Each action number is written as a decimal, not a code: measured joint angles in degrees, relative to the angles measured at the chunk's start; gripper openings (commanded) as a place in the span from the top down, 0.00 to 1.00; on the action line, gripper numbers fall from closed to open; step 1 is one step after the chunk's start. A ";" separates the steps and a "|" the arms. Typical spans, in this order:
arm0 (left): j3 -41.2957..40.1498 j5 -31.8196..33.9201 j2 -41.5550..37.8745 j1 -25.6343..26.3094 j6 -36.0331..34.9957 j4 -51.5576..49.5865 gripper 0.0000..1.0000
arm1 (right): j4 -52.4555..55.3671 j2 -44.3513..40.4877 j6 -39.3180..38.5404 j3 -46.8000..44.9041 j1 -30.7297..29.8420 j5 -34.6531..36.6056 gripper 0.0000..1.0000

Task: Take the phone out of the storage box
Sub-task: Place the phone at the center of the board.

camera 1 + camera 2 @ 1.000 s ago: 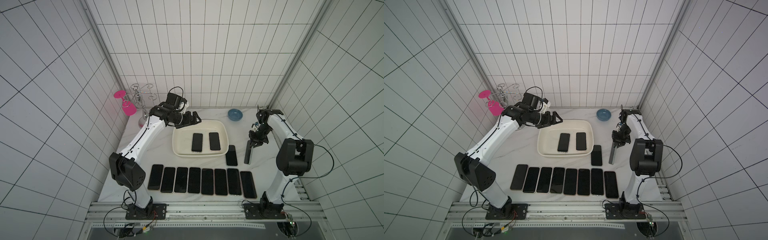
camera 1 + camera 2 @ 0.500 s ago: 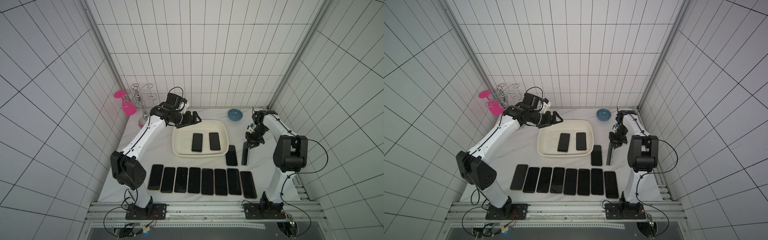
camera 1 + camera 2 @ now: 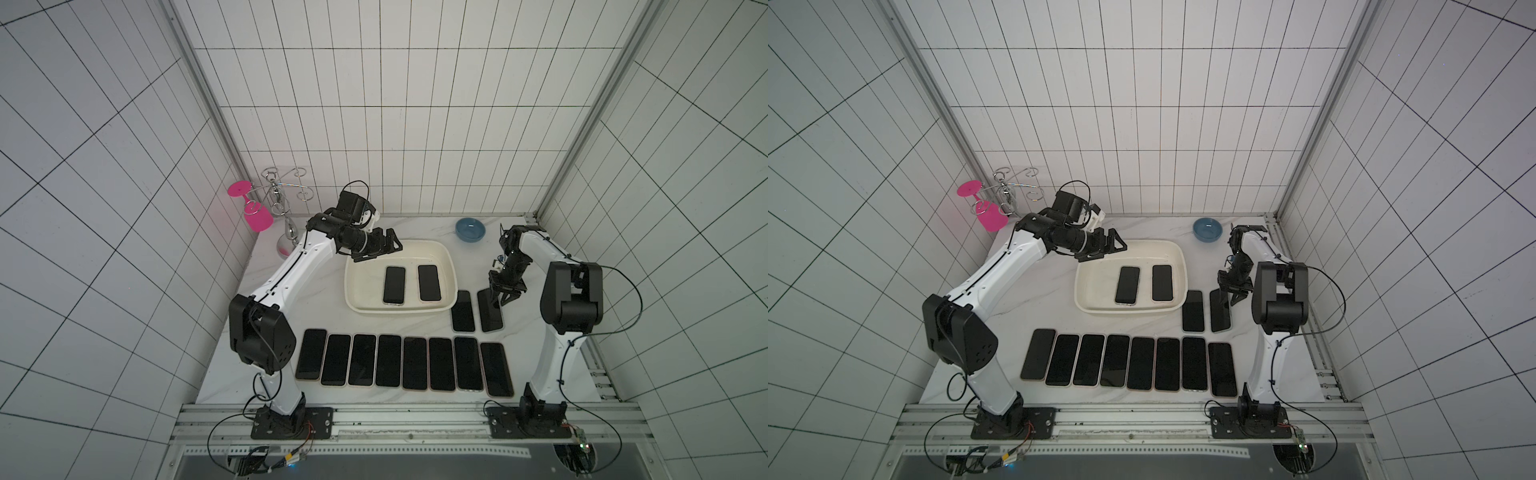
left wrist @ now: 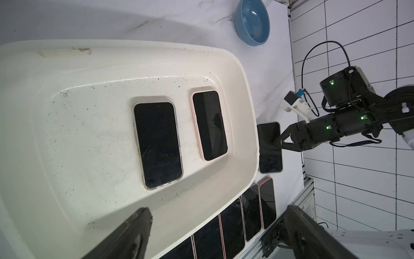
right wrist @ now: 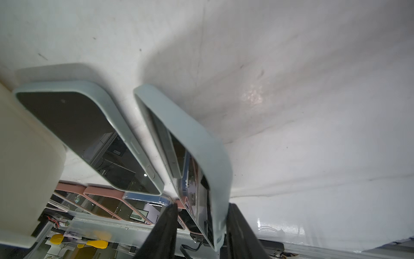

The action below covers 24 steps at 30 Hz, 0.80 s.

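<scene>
The cream storage box [image 3: 357, 291] [image 3: 1088, 291] [image 4: 67, 67] holds two dark-screened phones, one in a clear case [image 3: 394, 284] [image 4: 156, 143] and one in a pink case [image 3: 429, 282] [image 4: 209, 124]. My left gripper [image 3: 380, 249] [image 4: 218, 210] hangs open over the box's far left rim, holding nothing. Right of the box, my right gripper [image 3: 500, 301] [image 5: 202, 208] is open around a grey-cased phone [image 3: 490, 311] [image 5: 201, 143]. That phone leans tilted on the table, with a gap to one finger. It stands beside another grey-cased phone [image 3: 462, 311] [image 5: 89, 139].
Several phones [image 3: 403, 365] lie in a row along the front of the table. A blue bowl [image 3: 470, 229] sits at the back right. At the back left a pink glass [image 3: 257, 216] hangs on a wire rack [image 3: 282, 199].
The right gripper carried the grey-cased phone left and down beside the phone by the box, then parted its jaws. The left arm has barely moved.
</scene>
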<state>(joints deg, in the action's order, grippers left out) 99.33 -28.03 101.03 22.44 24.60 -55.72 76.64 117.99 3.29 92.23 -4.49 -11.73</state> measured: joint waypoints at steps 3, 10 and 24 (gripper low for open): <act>-0.26 0.11 0.09 0.00 0.00 -0.42 0.03 | -0.13 0.46 0.22 0.00 0.42 0.33 0.56; -1.55 0.15 0.15 0.00 0.04 -0.66 0.04 | -0.85 2.14 0.96 -0.33 0.96 -0.44 0.55; -4.85 0.87 0.11 -0.02 0.74 0.74 0.04 | -8.52 1.77 5.40 -5.53 6.21 -6.97 0.56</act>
<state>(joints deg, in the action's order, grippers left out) 94.48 -27.16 101.14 22.41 25.34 -54.98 68.12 119.77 8.69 86.70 1.72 -18.70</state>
